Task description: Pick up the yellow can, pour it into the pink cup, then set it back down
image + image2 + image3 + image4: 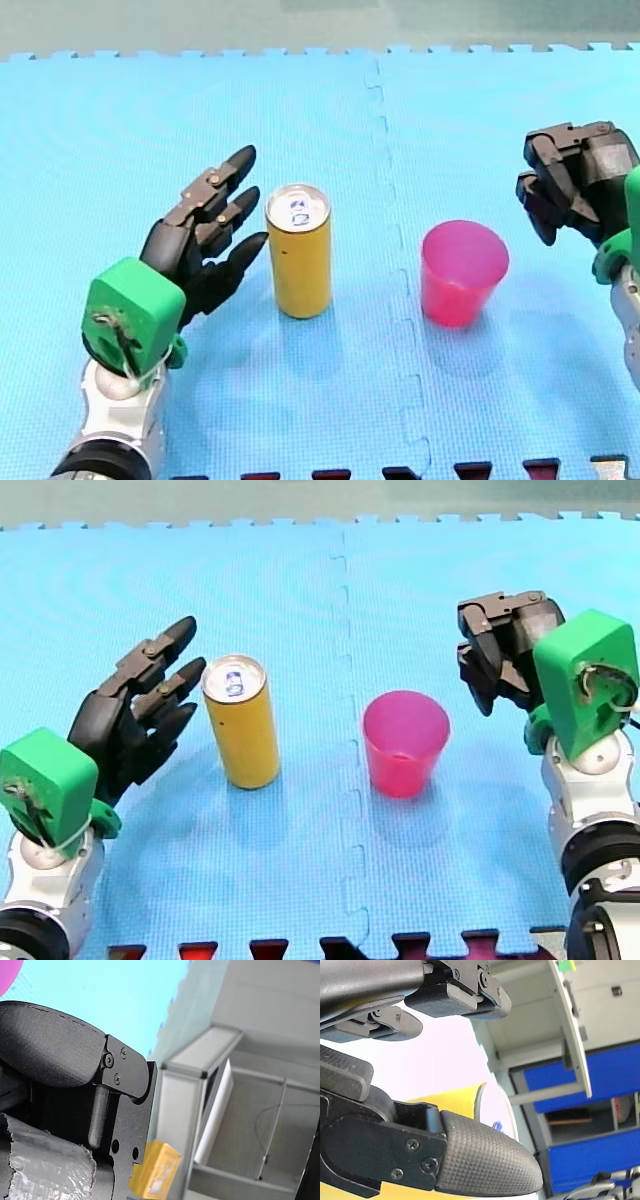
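Can (299, 262), yellow, upright on foam mat (450, 120), left of pink cup (462, 275). Probably light, stiff, slick-walled: grip mid-body. Released left robot hand (200, 250) just beside it; right robot hand (570, 185) clenched, empty, right of cup.

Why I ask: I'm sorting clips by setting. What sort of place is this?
Likely a robotics lab test bench: blue interlocking foam mats as the work surface, metal-framed shelving alongside, and blue-fronted cabinets nearby.

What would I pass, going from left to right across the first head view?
left hand, open, just left of the can → yellow can → pink cup → right hand, shut, at the right edge
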You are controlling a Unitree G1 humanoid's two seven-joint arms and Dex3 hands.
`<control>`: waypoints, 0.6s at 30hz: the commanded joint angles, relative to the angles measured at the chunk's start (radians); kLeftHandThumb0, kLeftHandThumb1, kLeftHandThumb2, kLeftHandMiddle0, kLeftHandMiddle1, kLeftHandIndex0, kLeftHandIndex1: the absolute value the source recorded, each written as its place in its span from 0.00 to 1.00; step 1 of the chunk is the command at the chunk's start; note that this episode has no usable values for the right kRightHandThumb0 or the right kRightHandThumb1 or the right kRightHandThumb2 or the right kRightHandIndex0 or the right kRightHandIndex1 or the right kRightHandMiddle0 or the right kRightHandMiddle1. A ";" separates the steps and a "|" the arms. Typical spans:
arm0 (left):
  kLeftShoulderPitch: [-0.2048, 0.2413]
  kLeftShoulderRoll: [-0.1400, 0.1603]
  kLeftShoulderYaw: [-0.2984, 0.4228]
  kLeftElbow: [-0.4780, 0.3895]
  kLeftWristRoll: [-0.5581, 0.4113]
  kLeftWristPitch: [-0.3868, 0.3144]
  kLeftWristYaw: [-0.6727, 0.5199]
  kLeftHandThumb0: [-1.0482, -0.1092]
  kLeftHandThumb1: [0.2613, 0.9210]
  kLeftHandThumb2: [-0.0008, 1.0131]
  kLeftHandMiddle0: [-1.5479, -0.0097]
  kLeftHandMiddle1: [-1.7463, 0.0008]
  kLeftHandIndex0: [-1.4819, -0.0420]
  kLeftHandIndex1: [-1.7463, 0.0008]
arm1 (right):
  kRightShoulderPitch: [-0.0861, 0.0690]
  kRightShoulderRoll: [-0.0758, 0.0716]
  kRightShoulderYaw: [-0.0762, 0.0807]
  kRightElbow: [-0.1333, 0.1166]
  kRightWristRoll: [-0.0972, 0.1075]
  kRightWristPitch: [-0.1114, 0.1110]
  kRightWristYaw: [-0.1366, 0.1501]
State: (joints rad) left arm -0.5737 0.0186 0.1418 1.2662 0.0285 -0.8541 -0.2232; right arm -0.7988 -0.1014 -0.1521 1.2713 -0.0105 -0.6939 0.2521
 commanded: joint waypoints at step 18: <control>-0.011 0.027 -0.057 -0.001 0.052 0.065 0.015 0.00 0.87 0.03 0.78 1.00 0.83 1.00 | 0.002 -0.009 -0.027 0.003 0.030 0.003 0.050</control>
State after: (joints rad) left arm -0.5784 0.0401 0.0889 1.2667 0.0771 -0.7953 -0.2128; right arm -0.7978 -0.1047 -0.1753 1.2738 0.0144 -0.6934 0.3007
